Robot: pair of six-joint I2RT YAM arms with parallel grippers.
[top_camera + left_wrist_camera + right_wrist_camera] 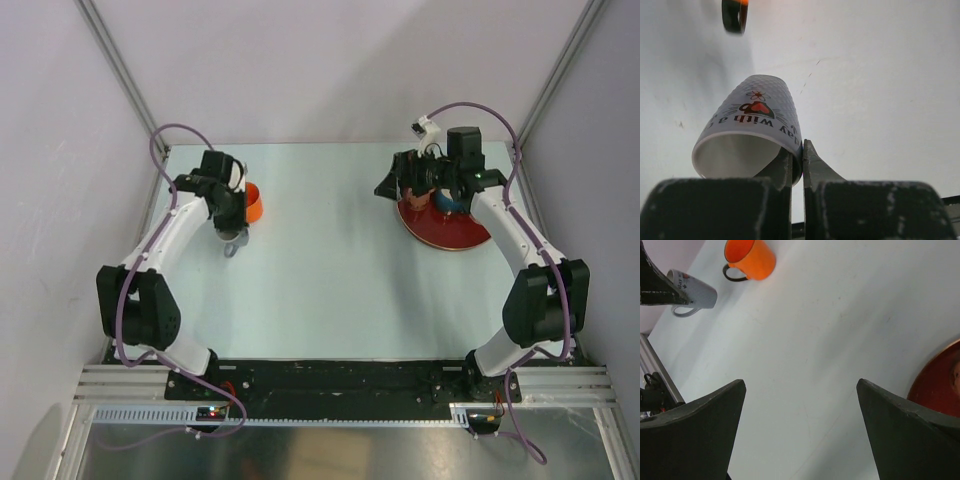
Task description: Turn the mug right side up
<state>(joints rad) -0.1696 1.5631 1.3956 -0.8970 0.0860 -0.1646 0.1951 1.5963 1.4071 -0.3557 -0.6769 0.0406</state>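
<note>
Your left hand (797,150) is clamped on the wall of the white mug (757,115) at its rim. One finger (782,172) sits inside the mouth and the other (816,167) presses on the outside, with only the mug's wall between them. The mug is tilted, its mouth facing back toward the wrist camera and its dimpled base pointing away. Its printed lettering reads upside down in that view.

You find the mug at the far left of the table (330,290), near the orange mug (747,260) but apart from it. From above, the left hand hides most of the white mug, and only a small part of it shows below the hand. In the right wrist view the handle hangs on the mug's underside. The mug is held off the table.

Your right hand (800,385) is spread wide and holds nothing. It hovers at the far right of the table, by the edge of the red plate (450,232), well apart from both mugs.
</note>
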